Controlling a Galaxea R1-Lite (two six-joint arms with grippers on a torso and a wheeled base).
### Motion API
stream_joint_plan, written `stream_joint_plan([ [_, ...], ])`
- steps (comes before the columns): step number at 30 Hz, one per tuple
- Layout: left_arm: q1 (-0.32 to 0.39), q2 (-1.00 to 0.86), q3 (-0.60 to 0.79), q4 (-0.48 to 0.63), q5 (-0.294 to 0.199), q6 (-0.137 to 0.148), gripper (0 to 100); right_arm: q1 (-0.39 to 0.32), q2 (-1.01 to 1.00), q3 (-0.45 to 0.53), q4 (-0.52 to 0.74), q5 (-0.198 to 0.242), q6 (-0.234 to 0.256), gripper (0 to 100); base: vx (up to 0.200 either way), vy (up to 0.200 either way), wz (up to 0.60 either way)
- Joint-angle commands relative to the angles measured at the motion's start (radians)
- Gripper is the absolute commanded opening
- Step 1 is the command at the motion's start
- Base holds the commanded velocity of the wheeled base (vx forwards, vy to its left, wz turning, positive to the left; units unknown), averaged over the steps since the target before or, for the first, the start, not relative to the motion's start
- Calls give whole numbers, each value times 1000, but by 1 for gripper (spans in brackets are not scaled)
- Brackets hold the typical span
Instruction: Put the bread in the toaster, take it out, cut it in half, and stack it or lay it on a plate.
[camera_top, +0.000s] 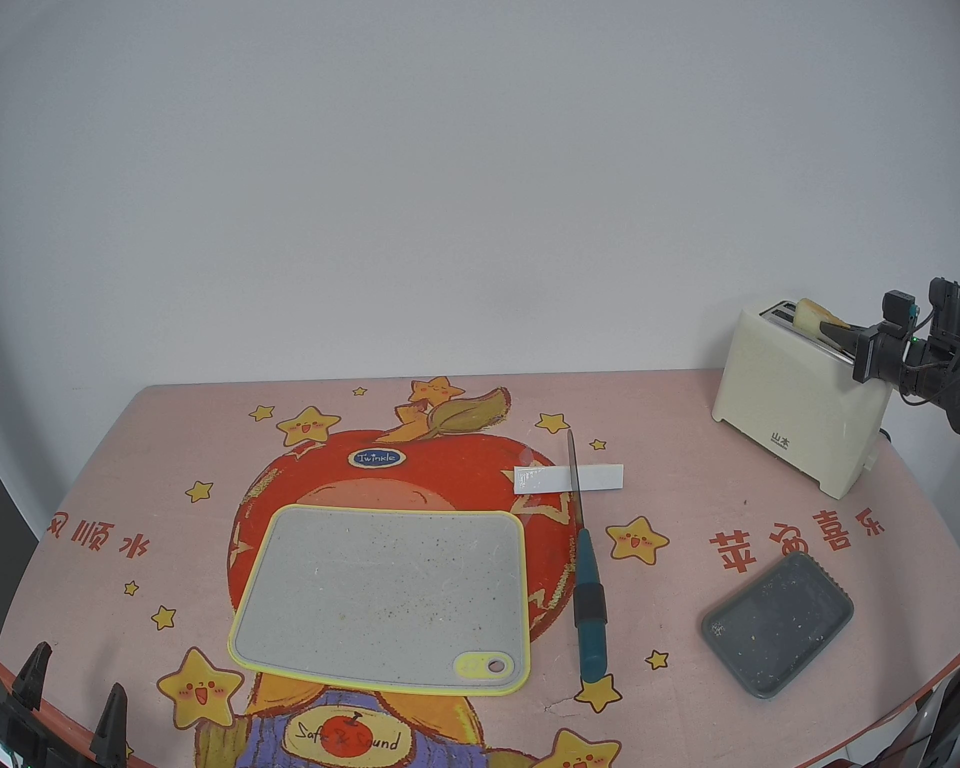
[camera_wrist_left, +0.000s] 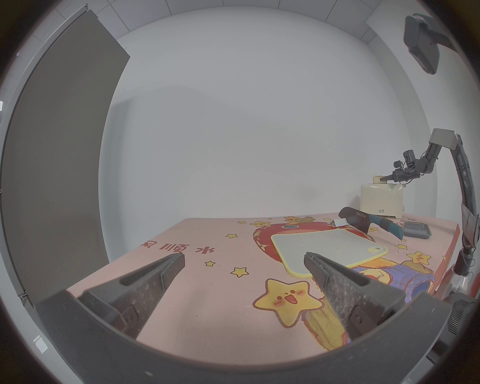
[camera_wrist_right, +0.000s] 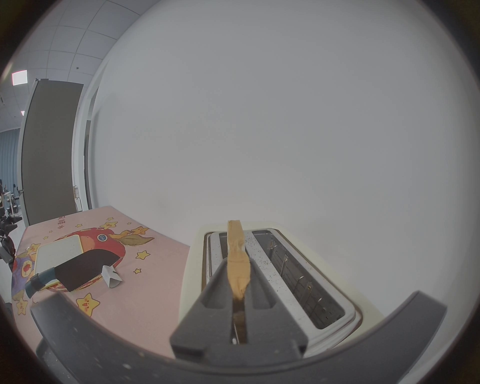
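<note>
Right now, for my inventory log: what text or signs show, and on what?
Places only, wording not given.
Tablecloth: red characters near both side edges; script on a blue oval and on the small near-edge apple.
Toaster: small dark mark on its front, too small.
Knife blade: tiny white print, blurred.

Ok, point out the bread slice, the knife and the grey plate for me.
bread slice (camera_wrist_right: 236, 247): right wrist view, on its upright crust edge.
knife (camera_top: 589, 605): head view, on the teal handle.
grey plate (camera_top: 777, 623): head view, on its bare middle.
</note>
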Motion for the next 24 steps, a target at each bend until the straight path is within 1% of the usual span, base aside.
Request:
stream_joint_plan([
  [1, 1, -12, 18, 0, 0, 0, 100, 6, -9, -24, 3, 1, 3, 0, 0, 0, 0],
  [18, 1, -12, 18, 0, 0, 0, 100, 8, -49, -110, 17, 7, 15, 0, 0, 0, 0],
  [21, 1, -12, 18, 0, 0, 0, 100, 14, -61, -116, 17, 7, 41, 0, 0, 0, 0],
  [22, 1, -12, 18, 0, 0, 0, 100, 26, -69, -120, 17, 5, 60, 0, 0, 0, 0],
  [23, 1, -12, 18, 0, 0, 0, 100, 26, -69, -122, 17, 5, 63, 0, 0, 0, 0],
  [24, 1, -12, 18, 0, -1, 0, 100, 37, -76, -128, 17, 4, 93, 0, 0, 0, 0],
])
